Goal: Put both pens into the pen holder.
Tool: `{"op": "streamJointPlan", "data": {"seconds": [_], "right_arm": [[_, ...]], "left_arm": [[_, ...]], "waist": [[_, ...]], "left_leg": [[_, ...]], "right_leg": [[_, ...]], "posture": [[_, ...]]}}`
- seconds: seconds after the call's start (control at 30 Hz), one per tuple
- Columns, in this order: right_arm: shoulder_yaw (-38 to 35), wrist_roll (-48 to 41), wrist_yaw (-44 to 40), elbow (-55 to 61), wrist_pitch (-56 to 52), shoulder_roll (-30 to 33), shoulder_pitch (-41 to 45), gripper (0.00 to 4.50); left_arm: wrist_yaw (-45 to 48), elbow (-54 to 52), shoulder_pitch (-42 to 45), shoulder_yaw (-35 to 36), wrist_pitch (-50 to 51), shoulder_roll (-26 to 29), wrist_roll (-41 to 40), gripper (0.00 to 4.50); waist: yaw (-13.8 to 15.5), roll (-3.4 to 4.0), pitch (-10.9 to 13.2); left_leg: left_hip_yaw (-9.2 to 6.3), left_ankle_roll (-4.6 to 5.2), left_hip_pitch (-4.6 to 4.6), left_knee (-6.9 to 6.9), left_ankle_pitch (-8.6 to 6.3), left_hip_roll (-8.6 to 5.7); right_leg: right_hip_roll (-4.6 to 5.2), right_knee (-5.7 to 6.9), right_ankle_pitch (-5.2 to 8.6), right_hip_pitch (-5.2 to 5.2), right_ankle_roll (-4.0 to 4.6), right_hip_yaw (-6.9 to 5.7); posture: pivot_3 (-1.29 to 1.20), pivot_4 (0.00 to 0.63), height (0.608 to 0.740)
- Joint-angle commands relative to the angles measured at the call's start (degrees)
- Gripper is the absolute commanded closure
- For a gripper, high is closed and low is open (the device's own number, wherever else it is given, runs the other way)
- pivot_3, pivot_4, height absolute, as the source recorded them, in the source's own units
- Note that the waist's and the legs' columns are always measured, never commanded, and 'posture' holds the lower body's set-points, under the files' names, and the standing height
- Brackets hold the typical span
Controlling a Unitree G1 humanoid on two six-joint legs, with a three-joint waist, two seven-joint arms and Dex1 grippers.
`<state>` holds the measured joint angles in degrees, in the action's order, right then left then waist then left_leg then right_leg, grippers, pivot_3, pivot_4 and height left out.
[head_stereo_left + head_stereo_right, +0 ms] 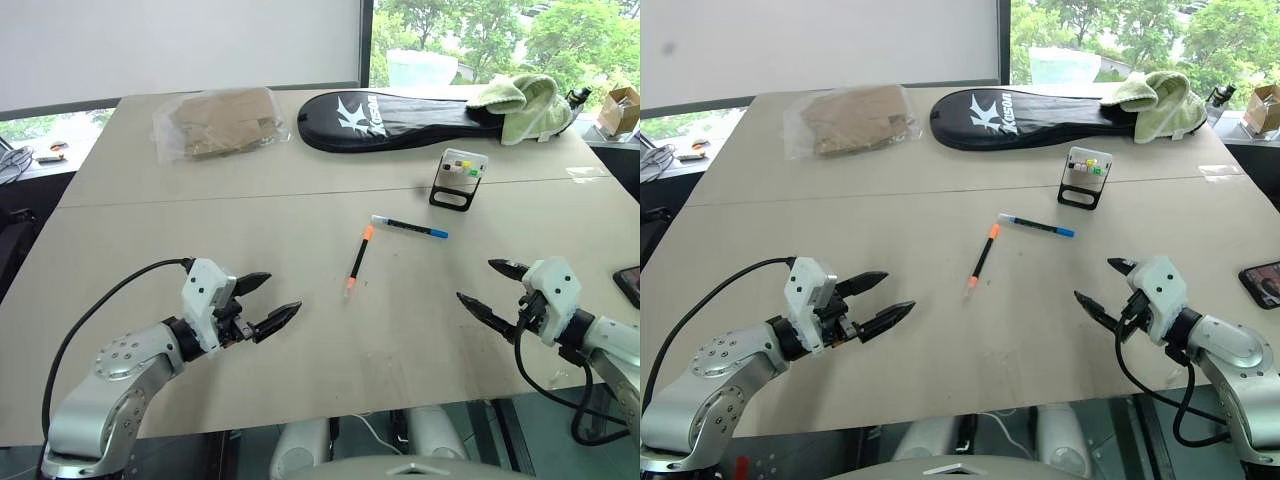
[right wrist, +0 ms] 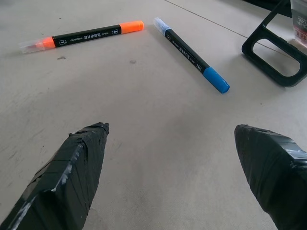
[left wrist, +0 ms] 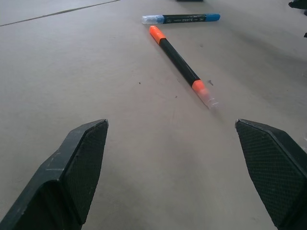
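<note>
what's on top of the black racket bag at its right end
A light green towel is bunched over the right end of the black racket bag. That end of the bag is covered, so what lies under the towel cannot be seen.

A long black racket bag (image 1: 400, 120) lies at the far side of the tabletop (image 1: 200, 210), a pale green towel (image 1: 525, 105) heaped on its end. A clear plastic bag of brown stuff (image 1: 220, 122) sits beside it, and a phone (image 1: 1262, 284) rests at the right edge.

Racket bag (image 1: 400, 118): its far right end is covered by a green towel (image 1: 525, 100). Pen holder (image 2: 283, 52): in the right wrist view it is cut off by the picture's edge, so that part of the black frame and a bit of the clear case alone are seen. Phone (image 1: 1265, 283): cut off at the edge. Print on both pens' barrels is too small to be read.
</note>
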<state>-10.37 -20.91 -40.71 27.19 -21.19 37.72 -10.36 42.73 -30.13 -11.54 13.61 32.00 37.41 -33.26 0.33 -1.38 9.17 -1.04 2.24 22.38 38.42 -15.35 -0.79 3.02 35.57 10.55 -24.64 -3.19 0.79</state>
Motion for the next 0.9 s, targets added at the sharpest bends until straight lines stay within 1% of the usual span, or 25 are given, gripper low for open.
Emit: {"op": "streamJointPlan", "data": {"seconds": [0.03, 0.13, 0.27, 0.37, 0.53, 0.67, 0.77, 0.9], "right_arm": [[0.79, -1.17, -0.88, 0.34, -2.60, 1.31, 5.05, 0.00], [7.17, -1.93, -3.61, -4.10, -11.06, 3.24, 17.33, 0.00], [12.79, 0.96, -3.82, -7.80, -15.42, 4.08, 27.04, 0.00], [19.18, 2.53, -6.07, -16.69, -20.74, 2.31, 39.28, 0.00], [29.70, 8.01, -9.68, -29.82, -26.03, -1.02, 55.14, 0.00], [35.70, 12.58, -12.24, -47.26, -26.13, -8.28, 68.43, 0.00], [37.45, 15.69, -13.08, -59.54, -22.83, -12.99, 74.33, 0.00], [37.85, 20.74, -10.89, -78.05, -15.37, -20.53, 81.28, 0.00]], "left_arm": [[0.40, -2.58, 1.07, 1.46, -0.32, 0.75, -1.67, 0.09], [0.29, -4.25, 3.50, 0.72, 0.04, 1.27, -2.54, 0.09], [0.22, -4.58, 4.58, 0.41, -0.22, 1.89, -2.13, 0.09], [-0.37, -5.06, 5.50, 0.16, -0.30, 1.95, -2.14, 0.09], [0.10, -5.06, 6.01, -1.14, -1.35, 2.93, -0.31, 0.09], [-0.20, -5.13, 6.01, -1.29, -1.76, 2.76, 0.23, 0.09], [-0.53, -5.58, 5.49, -1.38, -2.27, 2.69, 0.89, 0.09], [-0.02, -6.99, 3.83, -0.29, -4.30, 1.99, 0.42, 0.09]], "waist": [[-0.09, 0.00, 0.00], [-0.93, -0.04, 0.05], [-0.91, -0.07, 0.04], [-0.99, -0.06, 0.08], [-1.13, -0.05, 0.11], [-1.29, -0.03, 0.13], [-1.27, -0.01, 0.14], [-1.23, 0.01, 0.15]], "left_leg": [[0.00, 0.00, 0.00, 0.00, 0.00, 0.00], [0.21, 0.01, -0.09, 0.05, 0.01, 0.04], [0.28, 0.01, -0.49, -0.03, 0.00, 0.11], [0.28, 0.02, -0.43, -0.09, -0.01, 0.11], [0.39, 0.07, -0.37, -0.11, -0.04, 0.10], [0.41, 0.07, -0.32, -0.12, -0.04, 0.11], [0.41, 0.06, -0.30, -0.13, -0.05, 0.10], [0.37, 0.04, -0.21, -0.18, -0.05, 0.07]], "right_leg": [[0.00, 0.00, 0.00, 0.00, 0.00, 0.00], [-0.01, 0.00, -0.07, 0.00, 0.09, 0.13], [-0.03, 0.00, -0.09, 0.32, 0.15, 0.10], [-0.05, -0.02, -0.19, 0.29, 0.41, 0.07], [-0.04, -0.06, -0.20, 0.19, 0.43, 0.15], [-0.03, -0.06, -0.21, 0.10, 0.44, 0.16], [-0.03, -0.03, -0.22, 0.06, 0.45, 0.15], [0.02, -0.01, -0.24, -0.04, 0.45, 0.12]], "posture": [[0.00, 0.150, 0.740], [0.00, 0.150, 0.740], [0.00, 0.150, 0.740], [0.00, 0.150, 0.740], [0.00, 0.150, 0.740], [0.00, 0.150, 0.740], [0.00, 0.150, 0.740], [0.00, 0.150, 0.740]]}}
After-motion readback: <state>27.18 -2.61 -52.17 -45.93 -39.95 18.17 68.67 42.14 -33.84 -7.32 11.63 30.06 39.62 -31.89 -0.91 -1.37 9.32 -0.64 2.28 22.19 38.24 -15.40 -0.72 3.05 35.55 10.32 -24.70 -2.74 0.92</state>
